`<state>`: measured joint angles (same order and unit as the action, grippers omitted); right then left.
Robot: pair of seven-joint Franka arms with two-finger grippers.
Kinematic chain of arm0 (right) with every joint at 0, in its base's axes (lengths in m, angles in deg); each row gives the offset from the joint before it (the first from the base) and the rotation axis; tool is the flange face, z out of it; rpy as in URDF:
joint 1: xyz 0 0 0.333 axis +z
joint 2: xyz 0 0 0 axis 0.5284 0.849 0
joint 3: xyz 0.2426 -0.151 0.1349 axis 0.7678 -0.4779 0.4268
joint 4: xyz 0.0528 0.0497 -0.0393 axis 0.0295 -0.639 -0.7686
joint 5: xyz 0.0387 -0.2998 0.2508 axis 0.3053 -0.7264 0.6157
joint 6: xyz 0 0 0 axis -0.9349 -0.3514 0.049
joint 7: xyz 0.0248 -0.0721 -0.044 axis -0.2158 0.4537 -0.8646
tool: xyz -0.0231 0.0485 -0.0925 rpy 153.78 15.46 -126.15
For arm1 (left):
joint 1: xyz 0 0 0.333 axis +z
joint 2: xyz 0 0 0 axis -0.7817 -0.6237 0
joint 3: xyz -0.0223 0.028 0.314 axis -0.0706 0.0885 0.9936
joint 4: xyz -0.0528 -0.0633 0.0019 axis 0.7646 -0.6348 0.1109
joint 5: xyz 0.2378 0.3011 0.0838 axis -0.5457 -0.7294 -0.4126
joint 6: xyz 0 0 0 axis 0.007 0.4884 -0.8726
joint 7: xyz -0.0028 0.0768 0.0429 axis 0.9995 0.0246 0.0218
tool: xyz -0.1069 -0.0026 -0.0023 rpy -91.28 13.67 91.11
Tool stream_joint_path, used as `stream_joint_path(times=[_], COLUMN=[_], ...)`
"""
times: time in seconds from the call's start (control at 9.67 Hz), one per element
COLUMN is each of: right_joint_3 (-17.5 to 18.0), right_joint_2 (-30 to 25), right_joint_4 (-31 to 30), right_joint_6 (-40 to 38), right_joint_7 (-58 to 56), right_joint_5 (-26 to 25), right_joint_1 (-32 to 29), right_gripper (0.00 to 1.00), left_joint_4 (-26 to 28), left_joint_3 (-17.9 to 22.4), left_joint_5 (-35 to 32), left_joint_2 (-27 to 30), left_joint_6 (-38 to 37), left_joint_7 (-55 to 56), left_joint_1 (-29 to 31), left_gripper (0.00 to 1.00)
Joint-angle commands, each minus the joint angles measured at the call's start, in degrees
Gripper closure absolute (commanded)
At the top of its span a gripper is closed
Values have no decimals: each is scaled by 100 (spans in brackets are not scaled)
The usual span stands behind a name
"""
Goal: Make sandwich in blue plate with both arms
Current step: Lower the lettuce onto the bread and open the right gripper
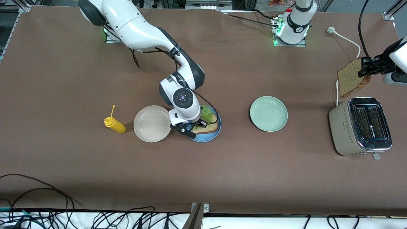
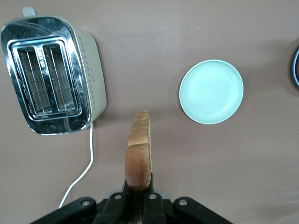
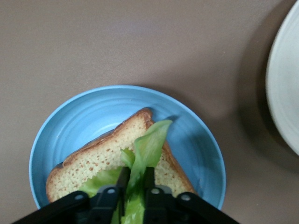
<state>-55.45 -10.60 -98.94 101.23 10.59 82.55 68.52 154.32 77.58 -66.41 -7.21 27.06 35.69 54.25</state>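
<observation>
The right gripper's (image 3: 135, 179) fingers (image 3: 122, 178) were pinched on a lettuce leaf (image 3: 147, 149), low over a bread slice (image 3: 105, 156) lying in the blue plate (image 3: 84, 116). The left gripper's (image 2: 138, 189) fingers (image 2: 152, 192) were clenched on a second bread slice (image 2: 138, 154), held on edge in the air near the toaster (image 2: 51, 70). Below both lay a brown table (image 1: 222, 178), with a beige plate (image 1: 152, 123), a yellow squeeze bottle (image 1: 115, 124) and a pale green plate (image 1: 268, 114). Black cables (image 1: 38, 219) trailed along the table's nearest edge.

Left arm (image 1: 396, 60) cut off at front view's edge; right end effector (image 1: 194, 124) hides part of blue plate (image 1: 206, 136).
</observation>
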Motion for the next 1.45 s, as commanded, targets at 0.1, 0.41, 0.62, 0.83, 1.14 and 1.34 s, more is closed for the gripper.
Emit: stream_joint_path(times=[0.1, 0.41, 0.62, 0.83, 1.14, 1.34], right_joint_3=[50, 33, 33, 42, 42, 42], right_joint_2=[-113, -447, -745, -1123, -1842, -2169], right_joint_4=[-88, -105, -201, -438, -1218, -1467], right_joint_6=[176, -69, -393, -701, -826, -1201], right_joint_7=[-73, -293, -1036, -2011, -3951, -5000], right_joint_5=[-75, -22, 13, 91, 443, 444], right_joint_1=[4, -5, -153, -478, -1136, -1480], right_gripper=[0, 0, 0, 0, 0, 0], left_joint_4=[405, 396, 388, 379, 379, 379], left_joint_3=[-194, -203, -387, -396, -405, -423], left_joint_5=[-221, -316, -493, -493, -493, -493], left_joint_2=[334, 334, 334, 326, 325, 325], left_joint_6=[39, 56, 47, 56, 56, 56], left_joint_7=[52, 52, 69, 69, 69, 69], left_joint_1=[7, -2, -2, -2, -2, -2], left_gripper=[100, 100, 100, 100, 100, 100])
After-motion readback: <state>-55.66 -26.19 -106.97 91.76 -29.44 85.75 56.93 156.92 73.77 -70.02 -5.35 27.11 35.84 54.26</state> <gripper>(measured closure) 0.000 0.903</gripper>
